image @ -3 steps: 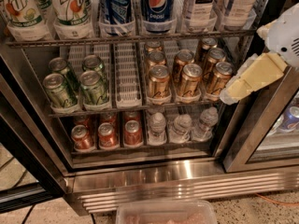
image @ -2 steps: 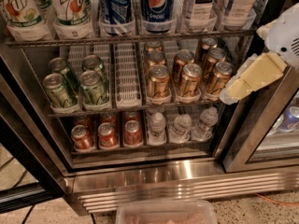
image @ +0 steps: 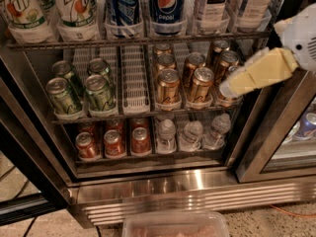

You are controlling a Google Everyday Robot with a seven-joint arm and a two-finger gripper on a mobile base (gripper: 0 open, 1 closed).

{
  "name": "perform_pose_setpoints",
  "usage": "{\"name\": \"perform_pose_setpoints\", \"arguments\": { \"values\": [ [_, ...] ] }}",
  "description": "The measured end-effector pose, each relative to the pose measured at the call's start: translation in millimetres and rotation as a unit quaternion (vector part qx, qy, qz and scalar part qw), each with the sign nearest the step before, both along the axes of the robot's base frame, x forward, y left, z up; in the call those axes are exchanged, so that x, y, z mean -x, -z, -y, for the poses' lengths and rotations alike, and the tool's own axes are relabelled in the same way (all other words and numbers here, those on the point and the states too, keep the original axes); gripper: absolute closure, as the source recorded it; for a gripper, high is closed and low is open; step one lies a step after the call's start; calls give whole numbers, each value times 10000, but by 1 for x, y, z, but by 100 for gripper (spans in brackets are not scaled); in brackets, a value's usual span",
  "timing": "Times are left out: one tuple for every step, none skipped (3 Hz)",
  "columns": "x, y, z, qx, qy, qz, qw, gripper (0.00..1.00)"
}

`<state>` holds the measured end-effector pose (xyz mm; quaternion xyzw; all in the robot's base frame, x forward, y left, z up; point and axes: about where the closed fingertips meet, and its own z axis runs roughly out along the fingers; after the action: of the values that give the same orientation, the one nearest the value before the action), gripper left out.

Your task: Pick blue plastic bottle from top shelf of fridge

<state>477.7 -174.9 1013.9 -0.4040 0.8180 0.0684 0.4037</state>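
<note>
The fridge (image: 173,191) stands open in front of me. On its top shelf (image: 138,41) only the lower parts of the bottles show. A plastic bottle (image: 212,4) with a pale "TEA" label stands at the right, with a second like it (image: 254,6) beside it; their caps are out of view. My gripper (image: 249,75), yellowish on a white wrist, reaches in from the right edge. It is below the top shelf, in front of the gold cans, below and a little right of the tea bottles, and holds nothing that I can see.
7UP bottles (image: 74,9) and Pepsi bottles (image: 167,6) fill the top shelf's left and middle. Green cans (image: 81,85) and gold cans (image: 197,80) fill the middle rack; red cans (image: 113,142) and small bottles (image: 192,132) the lowest. The door frame (image: 276,132) stands right. A plastic tub (image: 175,223) sits bottom centre.
The gripper has shifted slightly left and up toward the top shelf. Nothing in the fridge has moved.
</note>
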Motion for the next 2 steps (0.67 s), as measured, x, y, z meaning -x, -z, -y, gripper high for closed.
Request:
{"name": "perform_pose_setpoints", "arguments": {
  "values": [
    [-16,-28,-10,-734,279,579,9952,0],
    [-29,-47,-23,-1428,404,802,9857,0]
  ]
}}
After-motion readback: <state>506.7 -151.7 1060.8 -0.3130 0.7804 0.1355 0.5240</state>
